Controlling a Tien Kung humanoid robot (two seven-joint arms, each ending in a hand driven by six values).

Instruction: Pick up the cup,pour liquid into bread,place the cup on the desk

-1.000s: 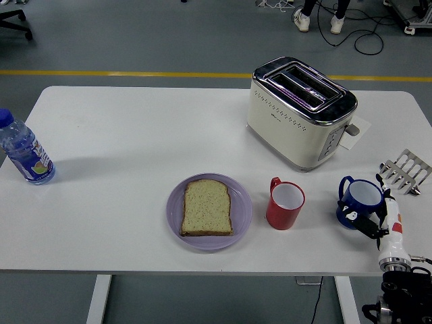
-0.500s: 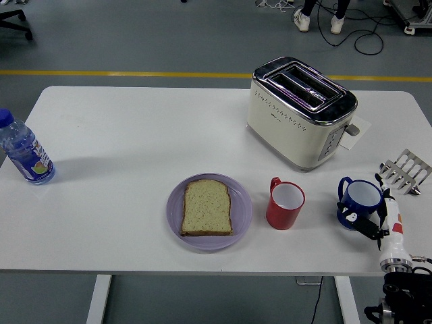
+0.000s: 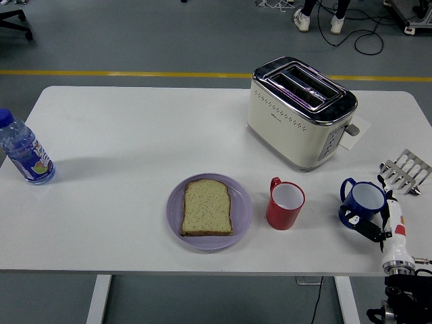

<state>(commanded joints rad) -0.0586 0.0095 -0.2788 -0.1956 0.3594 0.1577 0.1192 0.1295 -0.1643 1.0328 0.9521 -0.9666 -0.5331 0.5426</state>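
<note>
The right hand (image 3: pixel 378 226) and the blue cup (image 3: pixel 363 203) it grips have shifted slightly toward the table's right side since a moment ago. Its black fingers curl around the cup's lower wall, close to the white table's (image 3: pixel 135 135) front right corner. Left of the hand stand one red cup (image 3: pixel 285 204) and, further left, one purple plate (image 3: pixel 243 219) carrying one bread slice (image 3: pixel 207 207). Open tabletop stretches beyond to one bottle (image 3: pixel 23 150). One toaster (image 3: pixel 300 111) stands behind; one rack (image 3: pixel 405 171) sits just behind the hand.
</note>
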